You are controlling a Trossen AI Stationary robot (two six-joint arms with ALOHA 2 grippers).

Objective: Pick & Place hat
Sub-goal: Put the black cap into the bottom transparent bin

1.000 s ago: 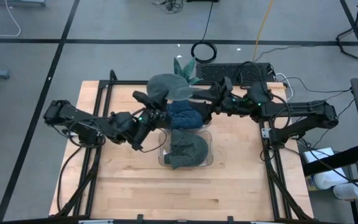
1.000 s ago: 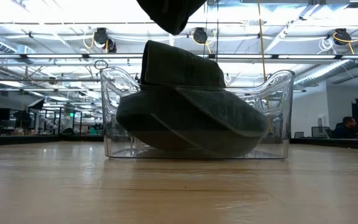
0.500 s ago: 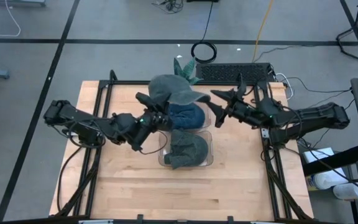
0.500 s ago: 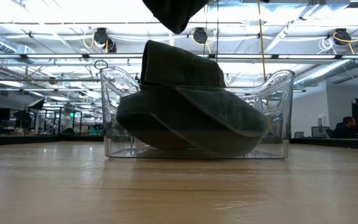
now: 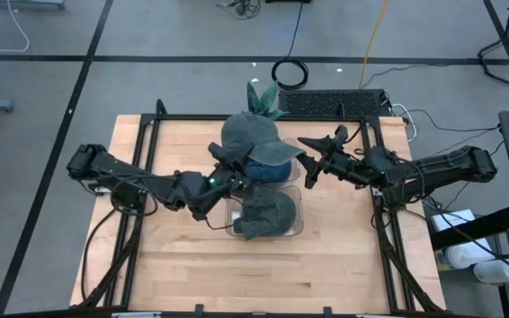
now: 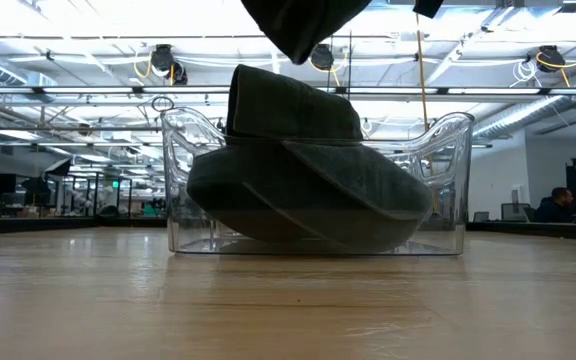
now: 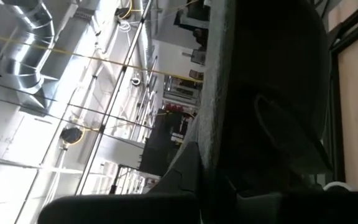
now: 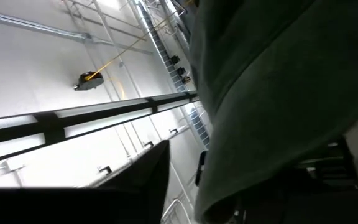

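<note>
High view. The left gripper [image 5: 225, 173] is clamped on the crown's edge of a grey-green hat [image 5: 253, 139] and holds it in the air above the far one of two clear plastic bins [image 5: 295, 225] at the middle of the wooden table [image 5: 184, 265]. A blue hat [image 5: 268, 169] lies in that far bin beneath the lifted one, and another grey hat [image 5: 265, 212] fills the near bin. The right gripper [image 5: 312, 155] stands just beside the lifted hat's brim with its jaws apart and nothing between them. The step in hand appears to be the handover to the right gripper: the hat is picked and not yet set down.

Low view. The near bin's curved wall [image 6: 446, 160] stands on the table with the near grey hat [image 6: 308, 190] bulging inside it. A dark fold of the lifted hat [image 6: 303, 25] hangs from above, clear of the bin's rim.

Left wrist view. The held hat [image 7: 260, 93] fills about a third of the frame, its crown's edge pinched between the arm's own dark fingers [image 7: 191, 180].

Right wrist view. The hat's cloth [image 8: 278, 81] hangs close before the camera; one dark finger [image 8: 148, 180] shows apart from it, touching nothing.

Next move, as judged: hand the hat over to the right gripper in the air. Which resting place is meant cannot be told. The right arm should grip the brim.
</note>
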